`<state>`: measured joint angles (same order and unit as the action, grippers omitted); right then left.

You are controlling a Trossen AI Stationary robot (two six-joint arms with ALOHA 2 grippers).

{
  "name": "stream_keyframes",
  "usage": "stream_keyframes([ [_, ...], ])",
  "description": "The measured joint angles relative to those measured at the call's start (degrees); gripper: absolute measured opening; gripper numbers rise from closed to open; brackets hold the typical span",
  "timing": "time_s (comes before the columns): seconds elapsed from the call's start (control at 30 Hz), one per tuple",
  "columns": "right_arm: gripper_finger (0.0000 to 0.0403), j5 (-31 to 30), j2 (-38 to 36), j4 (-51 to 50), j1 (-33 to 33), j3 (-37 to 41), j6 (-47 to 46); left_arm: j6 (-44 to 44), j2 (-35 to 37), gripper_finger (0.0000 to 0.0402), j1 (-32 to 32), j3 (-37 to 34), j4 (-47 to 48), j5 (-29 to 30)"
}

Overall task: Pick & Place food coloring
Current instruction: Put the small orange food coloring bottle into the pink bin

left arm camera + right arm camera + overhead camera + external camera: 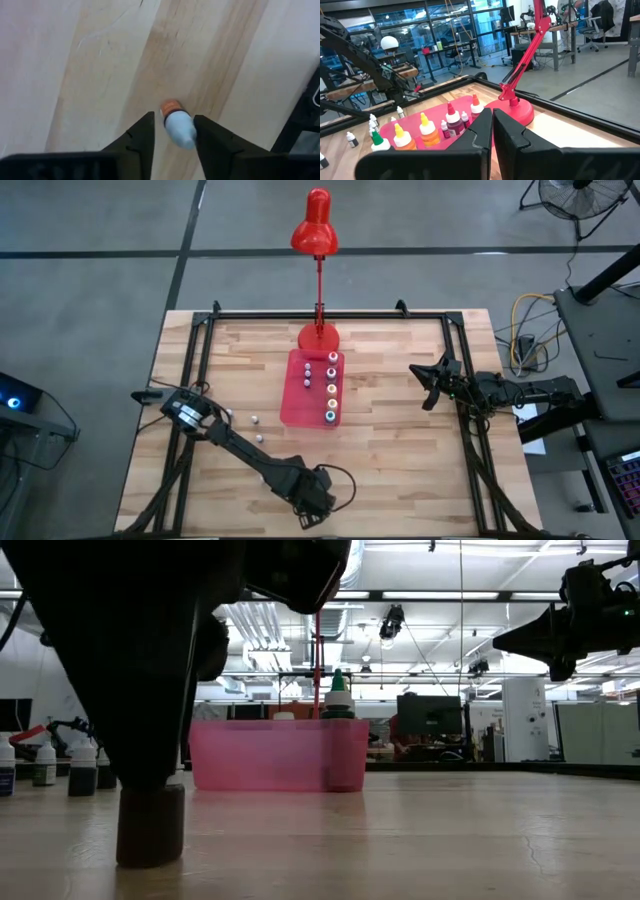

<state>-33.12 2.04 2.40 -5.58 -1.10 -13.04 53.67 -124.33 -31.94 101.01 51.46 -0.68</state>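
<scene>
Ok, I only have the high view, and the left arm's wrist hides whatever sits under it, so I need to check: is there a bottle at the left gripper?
Observer: Yes. The left wrist view shows a small bottle between the fingers of the left gripper, with a gap showing on one side.
Operator: Is it standing or lying?
Observer: In the low view it stands upright on the table.
Operator: And the right gripper, is it carrying anything?
Observer: No. Its own wrist view shows the right gripper shut, with nothing between the fingers.
</scene>
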Motion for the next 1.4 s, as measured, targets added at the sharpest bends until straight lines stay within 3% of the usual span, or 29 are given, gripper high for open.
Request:
stream_keyframes([
  [0.3, 0.0009, 0.01, 0.0, 0.01, 0.0, 0.01, 0.0, -3.08, 0.3, 0.0034, 0.15, 0.22, 0.09, 0.45],
  [0.7, 0.0009, 0.0, 0.04, 0.01, 0.02, 0.0, 0.0, -12.05, 7.68, 0.0035, 5.28, 0.19, 8.45, 0.72],
  [1.1, 0.0009, 0.0, 0.04, -0.01, 0.0, 0.0, 0.0, -28.93, 16.79, 0.0033, 18.02, 0.0, 18.82, 3.26],
  [1.4, 0.0009, 0.0, 0.04, -0.01, 0.0, 0.01, 0.0, -29.36, 17.66, 0.0033, 30.0, -0.06, 20.7, 4.91],
])
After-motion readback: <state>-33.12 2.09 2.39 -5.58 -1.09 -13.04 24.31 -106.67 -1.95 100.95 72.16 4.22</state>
